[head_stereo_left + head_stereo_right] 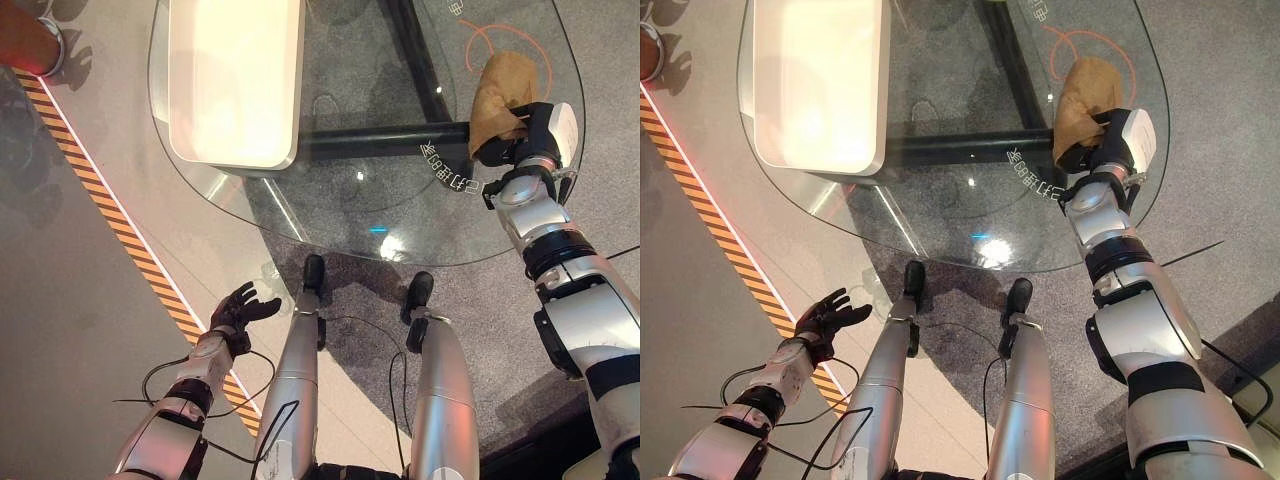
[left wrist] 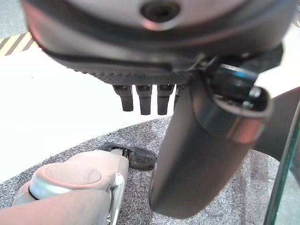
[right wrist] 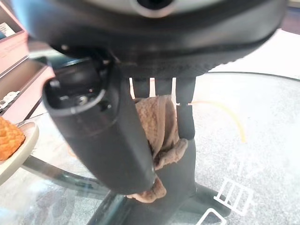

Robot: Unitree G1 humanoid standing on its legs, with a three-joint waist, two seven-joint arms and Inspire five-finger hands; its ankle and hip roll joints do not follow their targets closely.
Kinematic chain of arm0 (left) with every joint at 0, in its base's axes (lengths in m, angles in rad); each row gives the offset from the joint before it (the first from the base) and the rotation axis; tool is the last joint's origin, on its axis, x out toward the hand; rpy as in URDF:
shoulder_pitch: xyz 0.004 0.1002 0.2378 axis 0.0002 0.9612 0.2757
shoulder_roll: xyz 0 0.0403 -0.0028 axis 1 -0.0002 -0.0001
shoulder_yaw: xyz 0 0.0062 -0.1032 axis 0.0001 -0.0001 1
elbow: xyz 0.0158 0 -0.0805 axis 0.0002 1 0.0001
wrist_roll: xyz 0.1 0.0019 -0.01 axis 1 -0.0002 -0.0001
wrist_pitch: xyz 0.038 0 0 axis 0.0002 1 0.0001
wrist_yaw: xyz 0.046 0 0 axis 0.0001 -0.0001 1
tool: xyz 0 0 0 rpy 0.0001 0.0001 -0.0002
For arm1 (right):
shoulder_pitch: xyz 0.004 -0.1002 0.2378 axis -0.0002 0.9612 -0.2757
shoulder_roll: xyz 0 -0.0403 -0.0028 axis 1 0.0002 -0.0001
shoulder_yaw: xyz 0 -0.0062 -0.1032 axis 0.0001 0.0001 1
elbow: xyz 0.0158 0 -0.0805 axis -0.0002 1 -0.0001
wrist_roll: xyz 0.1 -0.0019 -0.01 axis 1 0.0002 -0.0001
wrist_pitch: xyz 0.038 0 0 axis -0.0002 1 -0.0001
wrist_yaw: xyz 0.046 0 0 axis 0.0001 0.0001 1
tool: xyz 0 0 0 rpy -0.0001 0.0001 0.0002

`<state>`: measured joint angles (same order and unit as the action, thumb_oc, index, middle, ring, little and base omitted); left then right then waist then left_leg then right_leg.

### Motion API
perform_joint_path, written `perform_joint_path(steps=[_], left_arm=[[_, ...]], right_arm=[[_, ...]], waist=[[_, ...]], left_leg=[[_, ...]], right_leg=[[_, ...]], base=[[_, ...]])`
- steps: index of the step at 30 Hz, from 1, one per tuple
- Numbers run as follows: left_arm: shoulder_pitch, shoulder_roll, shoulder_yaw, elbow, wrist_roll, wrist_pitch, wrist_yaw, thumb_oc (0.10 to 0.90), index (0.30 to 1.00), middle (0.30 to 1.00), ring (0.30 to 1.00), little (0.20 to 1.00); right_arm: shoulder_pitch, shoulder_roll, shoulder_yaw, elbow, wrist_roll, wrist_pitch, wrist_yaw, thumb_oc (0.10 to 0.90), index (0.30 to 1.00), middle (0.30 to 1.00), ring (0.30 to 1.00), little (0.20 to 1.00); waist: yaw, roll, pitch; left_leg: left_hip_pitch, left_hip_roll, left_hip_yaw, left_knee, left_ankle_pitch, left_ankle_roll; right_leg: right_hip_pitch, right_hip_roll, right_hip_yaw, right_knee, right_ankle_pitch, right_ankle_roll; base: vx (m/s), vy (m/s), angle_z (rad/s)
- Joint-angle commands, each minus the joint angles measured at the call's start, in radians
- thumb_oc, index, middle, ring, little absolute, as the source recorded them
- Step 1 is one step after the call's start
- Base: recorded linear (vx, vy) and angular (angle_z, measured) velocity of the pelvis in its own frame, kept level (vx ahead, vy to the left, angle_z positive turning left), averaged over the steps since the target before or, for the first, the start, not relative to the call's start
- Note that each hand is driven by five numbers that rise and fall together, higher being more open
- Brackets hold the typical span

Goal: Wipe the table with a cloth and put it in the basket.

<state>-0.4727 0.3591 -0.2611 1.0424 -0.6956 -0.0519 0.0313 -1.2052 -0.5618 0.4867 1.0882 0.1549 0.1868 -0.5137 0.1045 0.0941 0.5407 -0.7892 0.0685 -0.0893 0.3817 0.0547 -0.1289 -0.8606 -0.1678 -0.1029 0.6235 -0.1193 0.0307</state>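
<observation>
A brown cloth lies bunched on the right part of the glass table. My right hand sits at the cloth's near end, with the thumb and fingers closed on a fold of it. In the right wrist view the cloth is pinched between the thumb and the fingers. The white basket, a long rounded tub, stands on the table's left part, well apart from the cloth. My left hand hangs at table height in front of the table's near edge, toward the left, open and holding nothing.
An orange ring is printed on the glass by the cloth. A dark bar of the table frame runs under the glass. Striped orange tape crosses the floor at the left. A plate with a pastry shows beside the right hand.
</observation>
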Motion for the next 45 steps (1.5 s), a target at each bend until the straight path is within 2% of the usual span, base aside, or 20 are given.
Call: perform_joint_path(steps=[1, 10, 18, 34, 43, 45], left_arm=[[0.026, 0.003, 0.006, 0.006, -0.035, -0.013, 0.022, 0.800, 0.900, 0.900, 0.900, 0.900], [0.020, -0.003, 0.004, 0.000, -0.034, -0.017, 0.029, 0.800, 0.900, 0.900, 0.900, 0.900], [0.020, -0.021, -0.002, 0.000, -0.032, -0.031, 0.026, 0.800, 0.900, 0.900, 0.900, 0.900], [0.011, -0.056, -0.015, -0.015, -0.022, -0.037, 0.040, 0.800, 0.900, 0.900, 0.900, 0.900], [0.009, -0.072, -0.013, -0.014, -0.020, -0.043, 0.047, 0.800, 0.900, 0.900, 0.900, 0.900], [0.010, -0.071, -0.014, -0.019, -0.020, -0.041, 0.050, 0.800, 0.900, 0.900, 0.900, 0.900]], right_arm=[[-0.010, 0.008, 0.076, -0.059, -0.069, -0.042, 0.048, 0.100, 0.300, 0.300, 0.300, 0.200], [-0.033, 0.029, 0.140, -0.176, -0.176, -0.066, 0.062, 0.100, 0.300, 0.300, 0.300, 0.200], [-0.024, 0.086, 0.214, -0.253, -0.274, -0.063, 0.120, 0.100, 0.300, 0.300, 0.300, 0.200], [0.036, 0.188, 0.261, -0.297, -0.286, -0.095, 0.226, 0.100, 0.300, 0.300, 0.300, 0.200], [0.093, 0.236, 0.305, -0.388, -0.318, -0.128, 0.315, 0.100, 0.300, 0.300, 0.300, 0.200], [0.106, 0.243, 0.316, -0.422, -0.317, -0.117, 0.324, 0.100, 0.300, 0.300, 0.300, 0.200]], waist=[[0.011, 0.048, -0.021], [0.009, 0.047, -0.021], [0.016, 0.059, -0.021], [0.019, 0.070, -0.021], [0.010, 0.066, -0.021], [0.009, 0.065, -0.021]], left_leg=[[-0.019, -0.107, 0.081, 0.030, -0.039, 0.122], [-0.030, -0.108, 0.080, 0.027, -0.033, 0.120], [-0.030, -0.117, 0.081, 0.017, -0.026, 0.119], [-0.025, -0.125, 0.084, -0.003, -0.011, 0.115], [-0.020, -0.126, 0.090, -0.011, -0.006, 0.114], [-0.022, -0.126, 0.091, -0.010, -0.004, 0.113]], right_leg=[[0.001, 0.056, -0.043, -0.106, 0.075, -0.010], [-0.011, 0.057, -0.043, -0.107, 0.078, -0.009], [-0.013, 0.057, -0.046, -0.115, 0.076, -0.013], [-0.012, 0.055, -0.049, -0.131, 0.082, -0.013], [-0.011, 0.057, -0.047, -0.139, 0.087, -0.013], [-0.014, 0.056, -0.046, -0.138, 0.089, -0.012]], base=[[0.00, 0.000, 0.00], [0.00, 0.000, 0.00], [0.00, 0.000, 0.00], [0.00, 0.000, 0.00], [0.00, 0.000, 0.00], [0.00, 0.000, 0.00]])
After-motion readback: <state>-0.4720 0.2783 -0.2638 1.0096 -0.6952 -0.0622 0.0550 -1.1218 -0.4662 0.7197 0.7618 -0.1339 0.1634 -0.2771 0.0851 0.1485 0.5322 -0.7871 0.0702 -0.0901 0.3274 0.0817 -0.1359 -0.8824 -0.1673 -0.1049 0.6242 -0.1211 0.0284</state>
